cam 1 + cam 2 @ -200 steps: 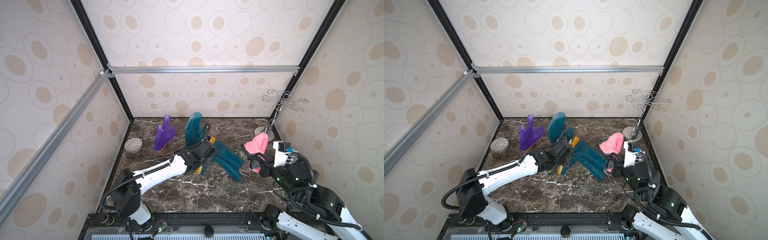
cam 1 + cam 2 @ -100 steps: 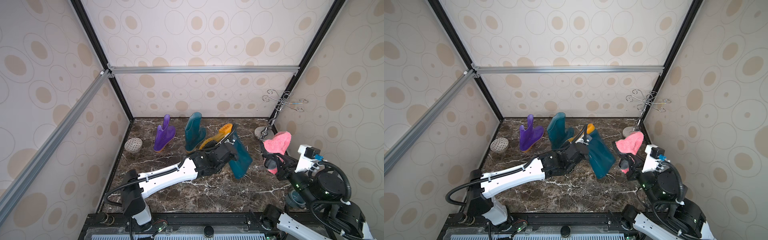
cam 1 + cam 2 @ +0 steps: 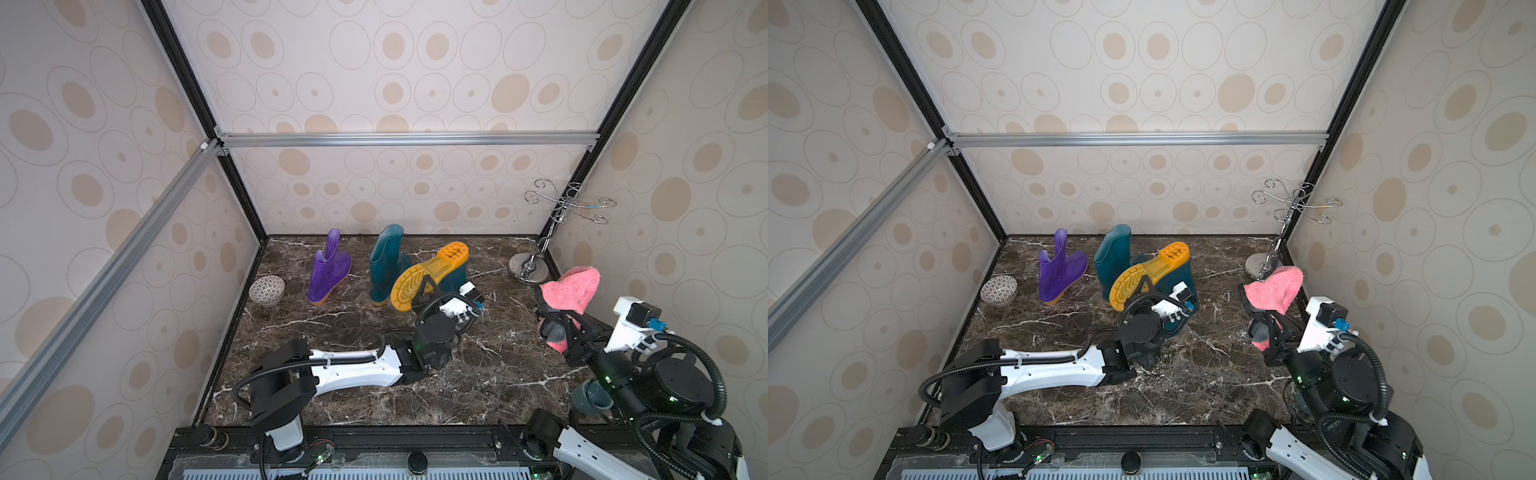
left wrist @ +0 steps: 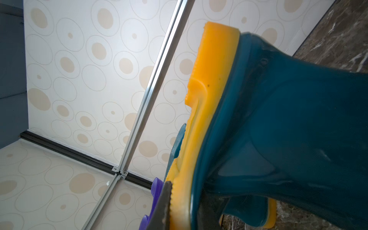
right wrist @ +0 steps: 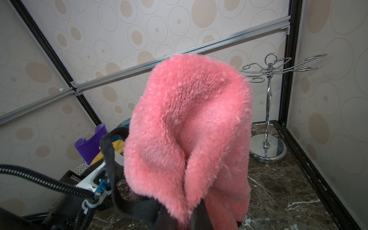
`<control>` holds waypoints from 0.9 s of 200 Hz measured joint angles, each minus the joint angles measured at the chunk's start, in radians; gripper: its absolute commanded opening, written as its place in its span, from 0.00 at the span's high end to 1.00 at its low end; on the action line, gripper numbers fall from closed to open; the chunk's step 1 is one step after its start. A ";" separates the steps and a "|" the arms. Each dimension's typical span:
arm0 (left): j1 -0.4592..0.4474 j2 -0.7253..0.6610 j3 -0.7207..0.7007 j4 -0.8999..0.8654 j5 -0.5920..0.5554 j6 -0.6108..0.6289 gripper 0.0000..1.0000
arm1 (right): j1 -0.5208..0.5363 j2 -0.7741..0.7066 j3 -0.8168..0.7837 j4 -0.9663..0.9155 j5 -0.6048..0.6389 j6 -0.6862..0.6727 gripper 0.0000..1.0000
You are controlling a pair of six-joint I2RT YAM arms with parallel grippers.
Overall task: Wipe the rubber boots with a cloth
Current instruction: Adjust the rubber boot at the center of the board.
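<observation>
Cloth (image 5: 189, 129) clamped in right claw (image 5: 181, 218), tips hidden; upturned boot (image 3: 430, 270) clamped in left claw (image 3: 424, 293).

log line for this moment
left end effector: grips sole-up teal rubber boot | right end effector: holds fluffy pink cloth, apart from boot

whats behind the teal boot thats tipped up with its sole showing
The second teal boot stands upright behind the tipped boot, its foot partly covered by the yellow sole. Whether the two touch is hidden by that sole.
</observation>
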 measured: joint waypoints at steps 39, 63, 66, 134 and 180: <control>-0.098 0.246 -0.013 0.339 -0.064 0.172 1.00 | 0.000 -0.029 -0.002 0.000 0.000 0.001 1.00; -0.126 0.315 -0.009 0.493 -0.095 0.264 1.00 | 0.000 -0.034 -0.003 -0.001 -0.002 0.005 1.00; -0.127 0.316 -0.009 0.503 -0.097 0.267 1.00 | 0.000 -0.034 -0.003 -0.002 -0.002 0.005 1.00; -0.218 0.199 0.058 -0.072 -0.093 -0.252 1.00 | 0.000 -0.034 -0.002 -0.072 -0.011 0.045 1.00; -0.293 0.206 0.139 -0.481 -0.028 -0.594 1.00 | 0.000 -0.034 -0.002 -0.124 -0.015 0.083 1.00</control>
